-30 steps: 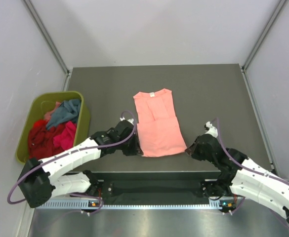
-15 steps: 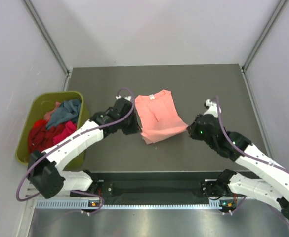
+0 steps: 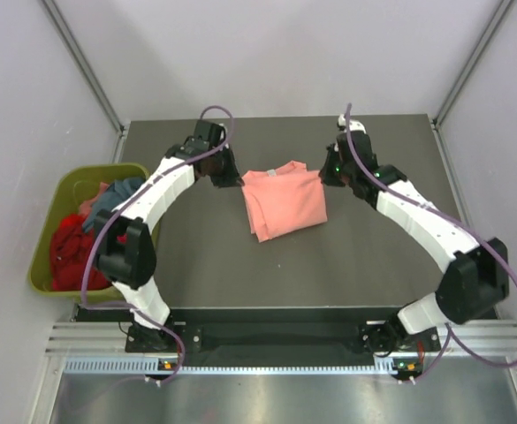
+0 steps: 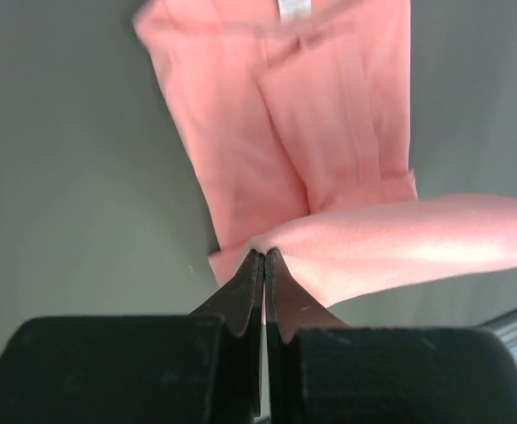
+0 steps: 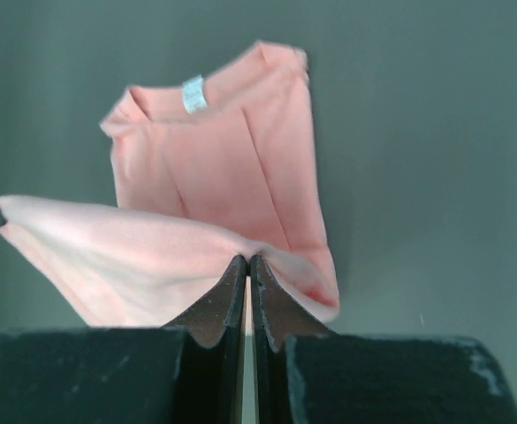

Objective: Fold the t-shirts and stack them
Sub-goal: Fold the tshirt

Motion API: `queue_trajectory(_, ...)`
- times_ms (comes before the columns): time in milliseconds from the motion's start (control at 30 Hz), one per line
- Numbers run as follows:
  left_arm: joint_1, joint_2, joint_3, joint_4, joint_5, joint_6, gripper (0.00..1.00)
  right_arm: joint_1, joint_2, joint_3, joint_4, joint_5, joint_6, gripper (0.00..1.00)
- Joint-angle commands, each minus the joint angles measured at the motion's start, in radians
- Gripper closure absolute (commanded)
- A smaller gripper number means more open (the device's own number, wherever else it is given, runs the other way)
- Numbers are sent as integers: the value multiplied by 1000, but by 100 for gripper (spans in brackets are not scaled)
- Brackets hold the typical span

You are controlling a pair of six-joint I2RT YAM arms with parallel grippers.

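A salmon-pink t-shirt (image 3: 285,203) lies in the middle of the dark table, its lower half doubled back over the upper half. My left gripper (image 3: 238,179) is shut on the left corner of the lifted hem; in the left wrist view the cloth (image 4: 399,243) is pinched at the left gripper (image 4: 264,254) tips. My right gripper (image 3: 326,177) is shut on the hem's right corner, and the right wrist view shows the right gripper (image 5: 247,259) nipping that lifted corner, with the collar end (image 5: 214,159) farther off. More t-shirts, red (image 3: 68,252) and teal-blue (image 3: 110,201), sit in the bin.
An olive-green plastic bin (image 3: 43,238) stands off the table's left edge. Grey walls and metal frame rails enclose the table on three sides. Both arms reach far out, arching over the table's left and right parts.
Both grippers have travelled from the near edge toward the far side, carrying the shirt's hem up and over. The shirt went from lying long and flat to doubled over.
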Motion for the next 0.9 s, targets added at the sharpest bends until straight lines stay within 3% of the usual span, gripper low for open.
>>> queue_trajectory(0,52,100,140,-3,27,63,100,-32,122,146,93,-90,-92,100)
queue_trajectory(300,134,395,380,52,94,115,100,-89,481,418,140,-250,-158,100)
queue_trajectory(467,166,544,507,95,180,130,100,-118,638,556,146,-261,-170,99)
queue_trajectory(633,190,661,613,64,171,124,99,-145,796,697,134,-291,-173,89)
queue_trajectory(800,207,646,638,51,149,164,76,-182,865,823,36,-333,-189,73)
queue_trajectory(867,207,606,642,-6,107,199,74,-207,813,803,18,-362,-187,69)
